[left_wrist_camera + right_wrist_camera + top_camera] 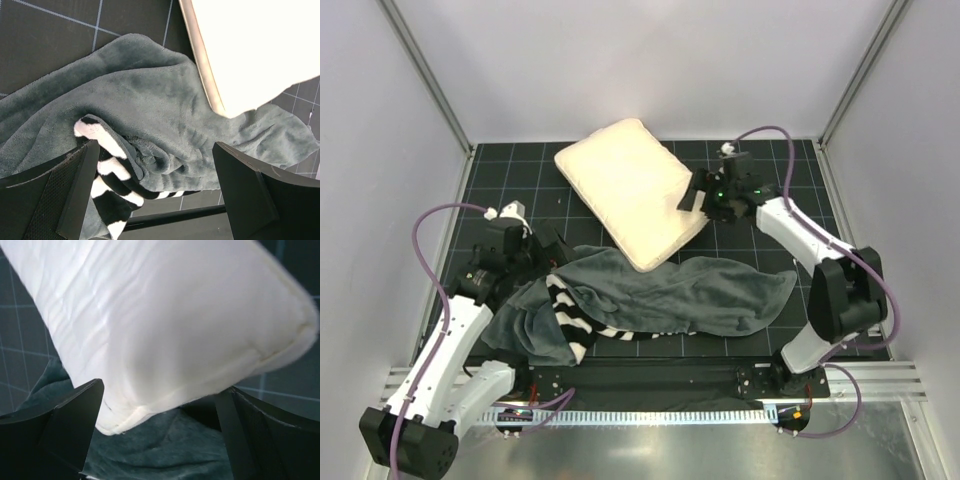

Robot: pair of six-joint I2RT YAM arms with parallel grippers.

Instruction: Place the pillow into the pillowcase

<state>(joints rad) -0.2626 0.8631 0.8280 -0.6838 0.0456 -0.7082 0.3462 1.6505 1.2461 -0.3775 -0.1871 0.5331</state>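
Note:
The cream pillow (630, 190) lies flat on the black mat, its near corner resting on the pillowcase (710, 295). The pillowcase is spread grey side up along the front, with zebra stripes (570, 318) showing at a fold on the left. My left gripper (553, 256) is open above that fold; the left wrist view shows its gripper (155, 187) with jaws wide apart over the striped fold (112, 185) and the grey plush (150, 100). My right gripper (690, 200) is open at the pillow's right edge. In its wrist view the gripper (160, 432) straddles the pillow's corner (165, 325), with grey fabric (165, 457) below.
The black gridded mat (510, 170) covers the table between white walls. A metal rail (650, 385) runs along the near edge behind the arm bases. The pillow's edge also shows at the upper right of the left wrist view (250, 45).

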